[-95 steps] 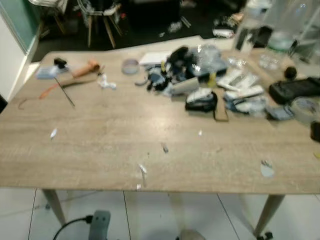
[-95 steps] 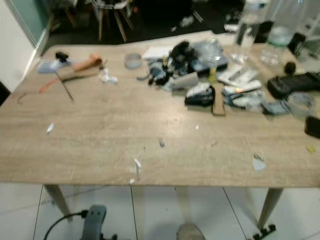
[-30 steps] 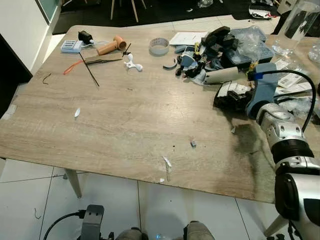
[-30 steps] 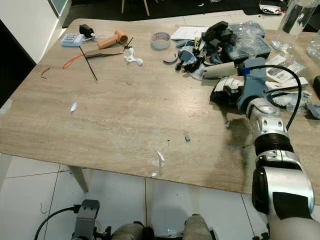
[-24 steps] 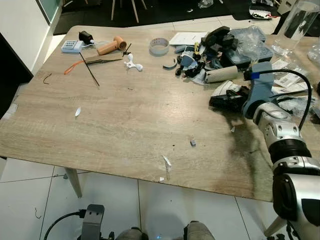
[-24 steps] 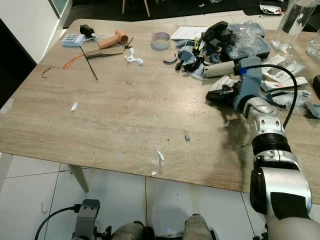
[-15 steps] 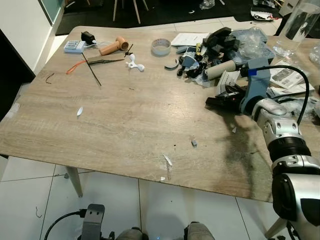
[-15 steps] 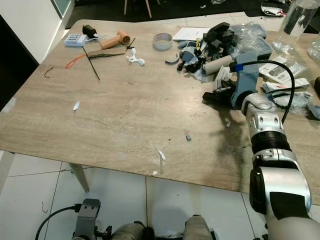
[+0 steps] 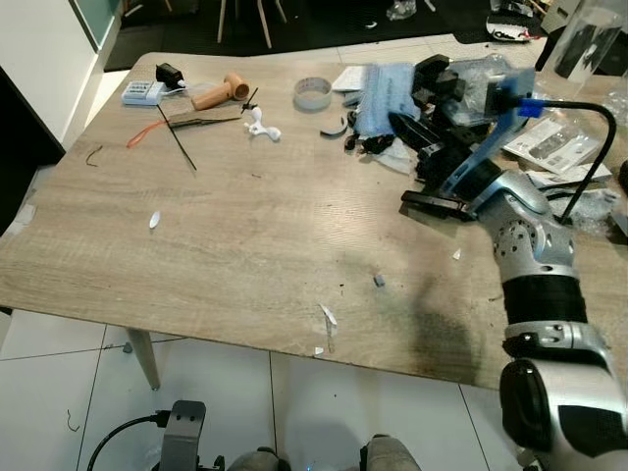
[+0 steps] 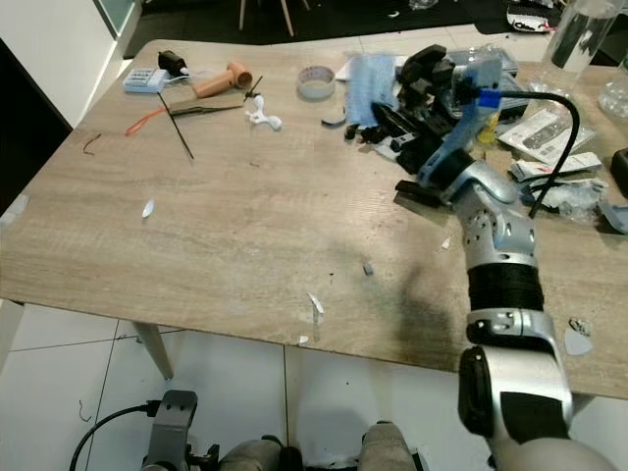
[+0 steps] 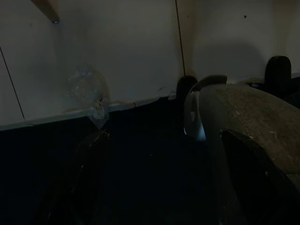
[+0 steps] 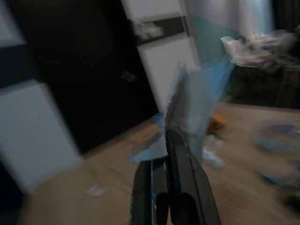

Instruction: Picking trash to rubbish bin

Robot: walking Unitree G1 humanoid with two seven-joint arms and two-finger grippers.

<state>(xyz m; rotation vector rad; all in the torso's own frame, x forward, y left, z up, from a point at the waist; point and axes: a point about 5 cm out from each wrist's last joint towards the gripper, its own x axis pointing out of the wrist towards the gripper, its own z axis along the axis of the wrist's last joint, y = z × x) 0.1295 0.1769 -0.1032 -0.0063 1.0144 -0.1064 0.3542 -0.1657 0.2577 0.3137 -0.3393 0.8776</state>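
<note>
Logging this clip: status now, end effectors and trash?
Right end effector shut on blue wrapper, lifted above the table. Left end effector idle, low in shade. Clutter pile close behind; no bin seen.

Bright overhead; dim, blurred wrist views.

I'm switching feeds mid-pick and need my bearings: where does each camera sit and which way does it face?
Left eye view: on the head, looking down at the wooden table; the right arm lifts a blue wrapper.
Right eye view: the head's other eye, same scene; right gripper over the clutter.
Left wrist view: on the hanging left arm, dark, facing floor tiles and the left gripper.
Right wrist view: along the shut jaws, blurred, wrapper pinched.
Shared: both eye views and the right wrist view show the wrapper and table.
</note>
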